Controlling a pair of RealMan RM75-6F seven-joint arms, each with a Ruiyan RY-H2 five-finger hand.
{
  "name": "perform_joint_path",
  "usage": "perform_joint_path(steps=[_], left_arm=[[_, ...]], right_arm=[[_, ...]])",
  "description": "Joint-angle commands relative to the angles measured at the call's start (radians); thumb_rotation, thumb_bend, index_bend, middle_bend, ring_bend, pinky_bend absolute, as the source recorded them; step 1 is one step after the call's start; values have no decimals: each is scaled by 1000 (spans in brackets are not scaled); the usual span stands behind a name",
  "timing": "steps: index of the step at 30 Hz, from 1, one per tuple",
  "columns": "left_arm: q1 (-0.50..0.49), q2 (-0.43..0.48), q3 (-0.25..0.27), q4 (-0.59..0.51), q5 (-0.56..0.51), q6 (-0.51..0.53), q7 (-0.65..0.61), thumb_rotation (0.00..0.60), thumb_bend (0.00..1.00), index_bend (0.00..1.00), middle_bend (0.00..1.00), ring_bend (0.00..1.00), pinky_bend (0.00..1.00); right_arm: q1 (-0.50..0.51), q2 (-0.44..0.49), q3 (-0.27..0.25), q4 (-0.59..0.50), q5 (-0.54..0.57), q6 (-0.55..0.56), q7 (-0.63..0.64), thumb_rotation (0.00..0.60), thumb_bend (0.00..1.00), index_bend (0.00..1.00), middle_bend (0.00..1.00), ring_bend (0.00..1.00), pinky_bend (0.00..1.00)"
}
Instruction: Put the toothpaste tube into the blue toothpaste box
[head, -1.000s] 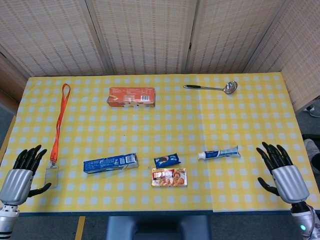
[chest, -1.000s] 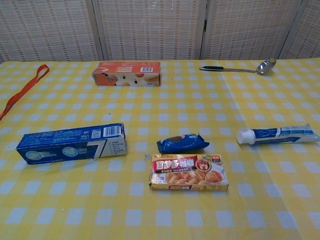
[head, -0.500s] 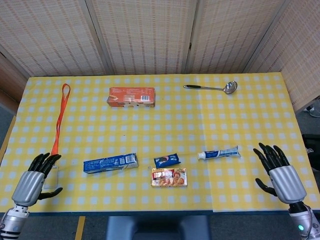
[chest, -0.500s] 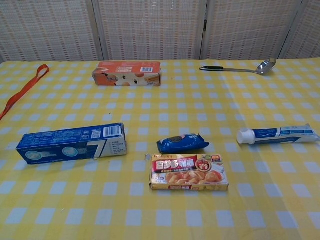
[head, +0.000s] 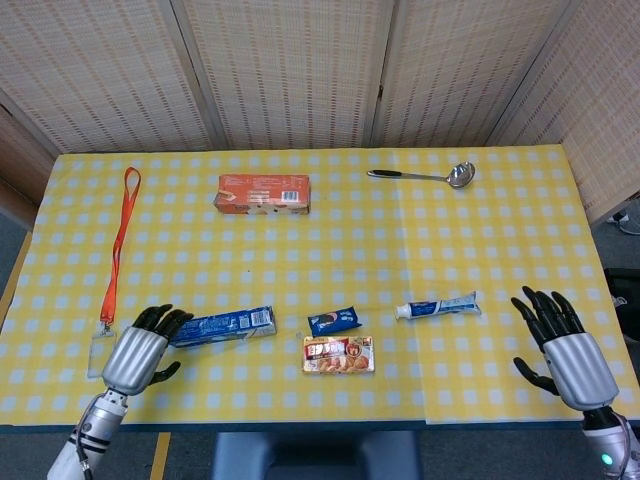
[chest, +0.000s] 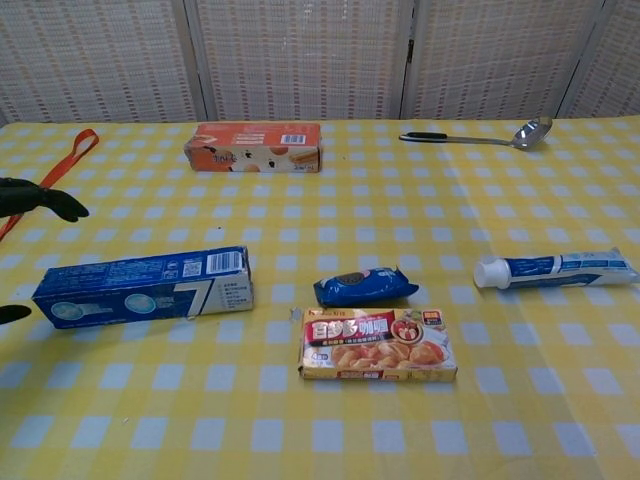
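We're hovering L hand (head: 137, 355), fingers spread, at left end of blue toothpaste box (head: 222, 326), R hand (head: 565, 350) waiting spread near-right of toothpaste tube (head: 437, 306), both holding nothing.

Left hand (head: 137, 352), right hand (head: 566, 345): fingers spread.

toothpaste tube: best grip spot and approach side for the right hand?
Grip the toothpaste tube around mid-body, likely from above with fingers across its width. It lies flat, cap end toward the centre, flat crimped tail toward the right hand, and nothing crowds it. The round body should give a firmer hold than the thin tail, leaving the cap end free for the blue toothpaste box.
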Motion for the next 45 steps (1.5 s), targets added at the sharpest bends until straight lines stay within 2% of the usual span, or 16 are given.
perform_joint_path(steps=[1, 7, 12, 18, 24, 29, 38, 42, 45], left_arm=[[-52, -81, -42, -27, -106, -84, 94, 600, 244, 236, 268, 191, 232], [-122, -114, -96, -32, -277, -195, 159, 600, 244, 231, 269, 191, 232], [-172, -153, -115, 5, -344, -230, 194, 600, 244, 227, 269, 190, 230], [-211, -190, -111, 61, -393, -255, 208, 600, 244, 227, 268, 191, 232], [-239, -232, -104, 117, -399, -250, 201, 600, 244, 252, 283, 220, 254], [-257, -268, -95, 167, -396, -243, 193, 600, 245, 310, 307, 248, 330], [-272, -311, -70, 246, -338, -197, 188, 600, 246, 448, 463, 368, 425], [-282, -330, -45, 305, -296, -164, 259, 600, 246, 480, 486, 411, 442], [-280, -341, -40, 312, -294, -160, 255, 600, 244, 500, 493, 414, 447]], right_arm=[[-2, 3, 1, 4, 4, 2, 8, 600, 305, 0, 0, 0, 0], [-4, 8, 3, 7, 23, -8, 21, 600, 304, 0, 0, 0, 0], [-3, 10, 9, 7, 41, -17, 28, 600, 305, 0, 0, 0, 0], [-5, 17, 21, -4, 75, -28, 23, 600, 305, 0, 0, 0, 0], [2, 25, 25, -6, 97, -55, 29, 600, 305, 0, 0, 0, 0], [-1, 37, 29, -24, 117, -62, 19, 600, 304, 0, 0, 0, 0], [-6, 43, 28, -25, 112, -55, 29, 600, 305, 0, 0, 0, 0], [-10, 45, 29, -25, 108, -47, 33, 600, 304, 0, 0, 0, 0], [-12, 46, 29, -25, 106, -41, 35, 600, 305, 0, 0, 0, 0]])
